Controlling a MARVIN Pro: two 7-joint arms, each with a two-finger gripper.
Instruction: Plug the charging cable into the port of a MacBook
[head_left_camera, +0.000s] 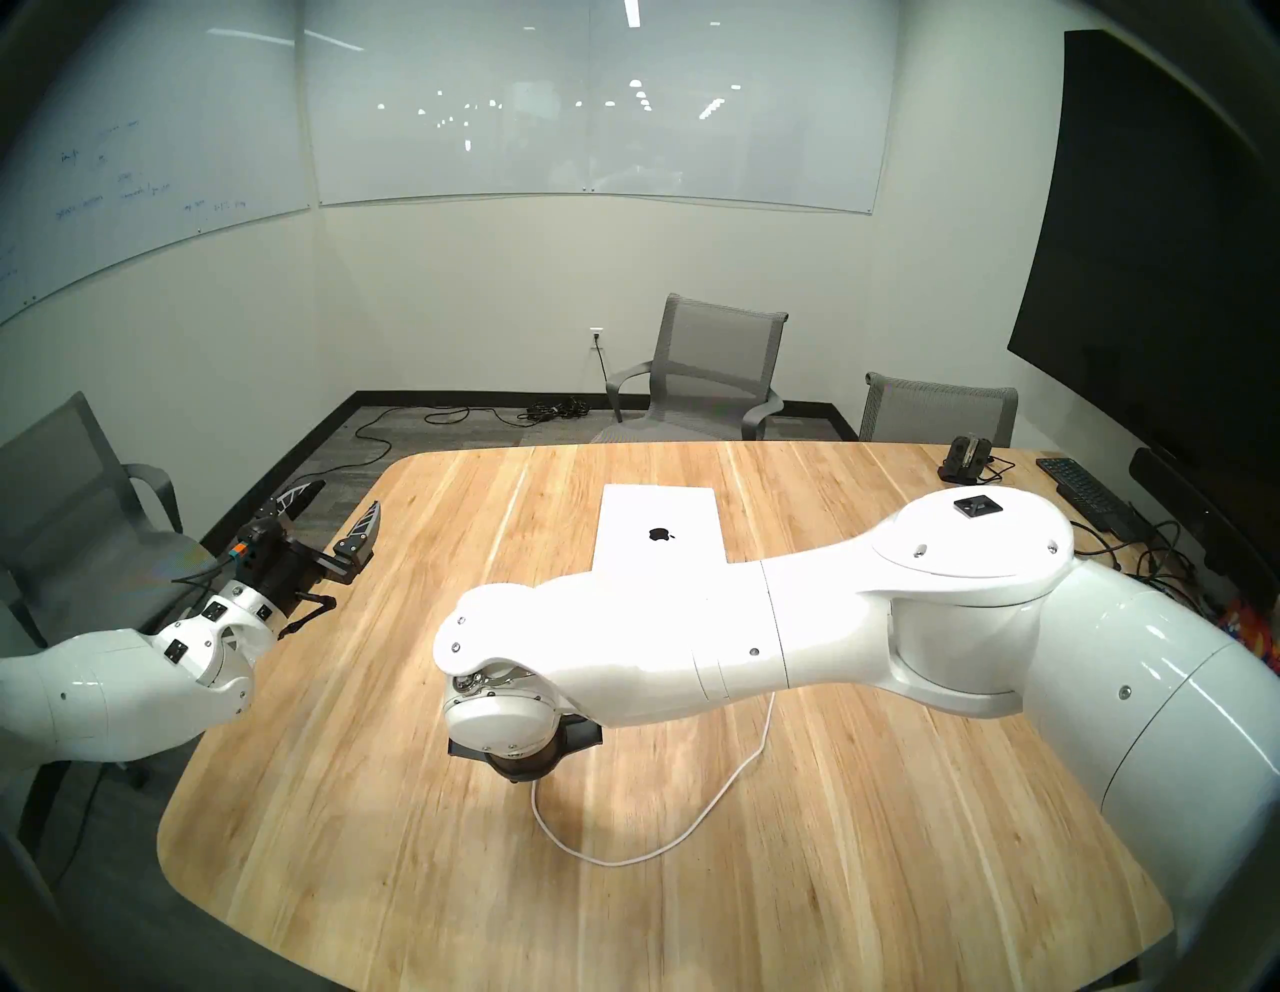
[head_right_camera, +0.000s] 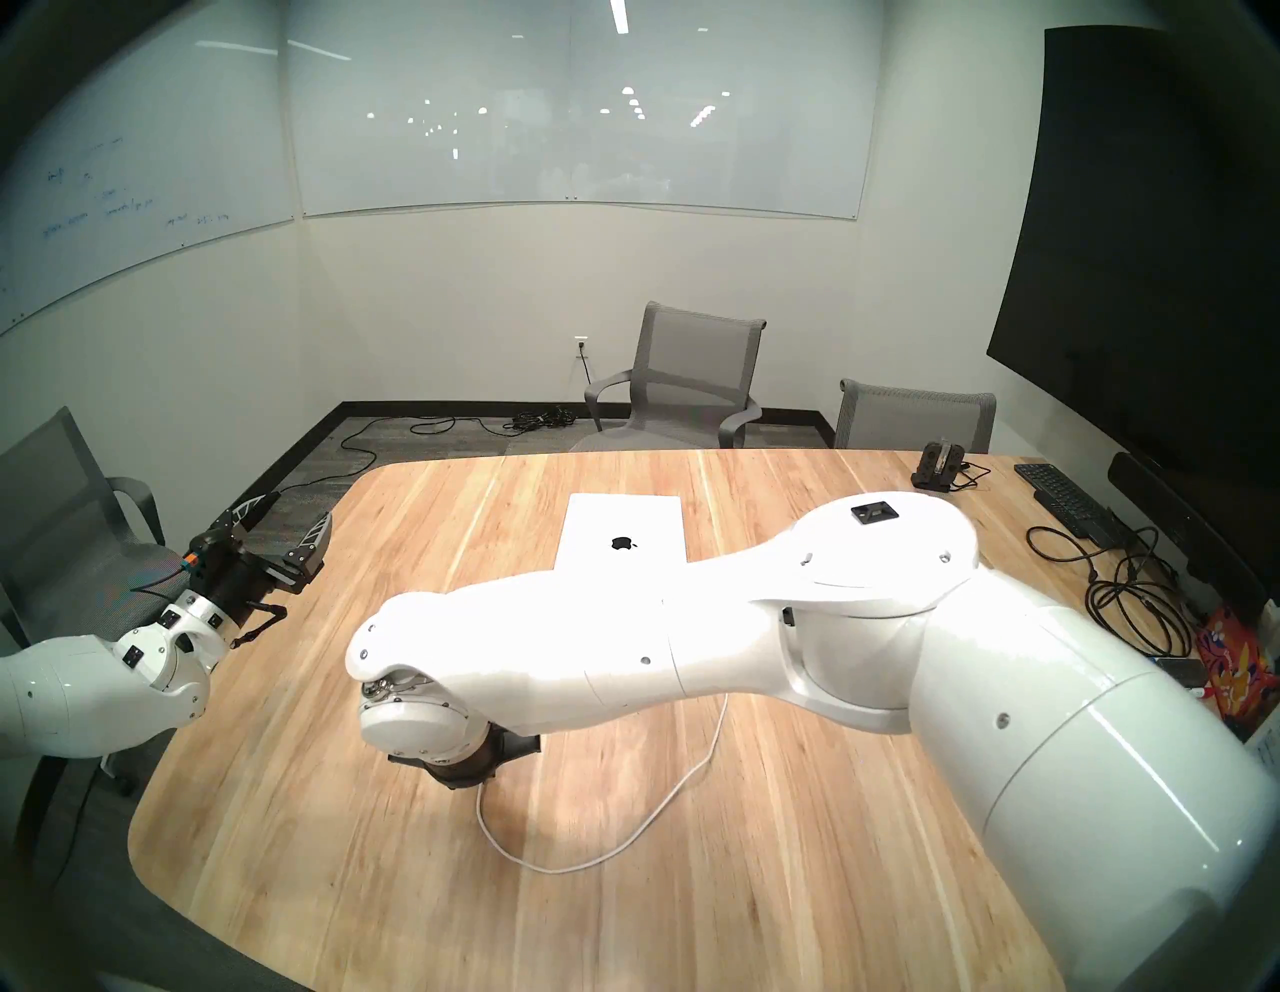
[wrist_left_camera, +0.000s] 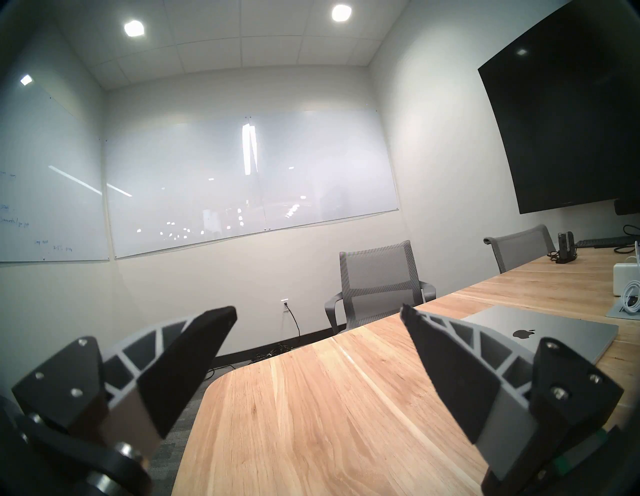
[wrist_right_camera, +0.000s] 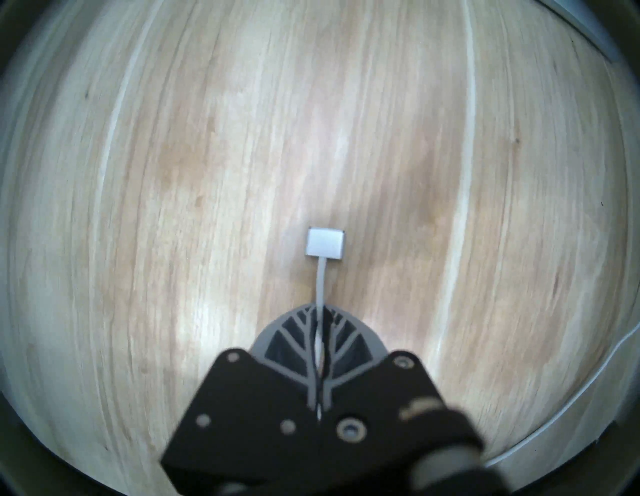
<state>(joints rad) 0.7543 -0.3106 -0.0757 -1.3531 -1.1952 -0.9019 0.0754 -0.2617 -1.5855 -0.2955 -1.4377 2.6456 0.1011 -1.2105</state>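
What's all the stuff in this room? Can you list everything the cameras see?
table: one, light wood, centre
MacBook: one, silver, closed, mid-table
charging cable: one, white, looping on the table; square connector sticks out past the right gripper
power brick: one, white, far right in the left wrist view
chairs: three, grey mesh, around the table
keyboard: one, black, far right
screen: one, black, right wall
whiteboards: glass, on two walls
left gripper: black, open, at the table's left edge
right gripper: black, shut on the cable
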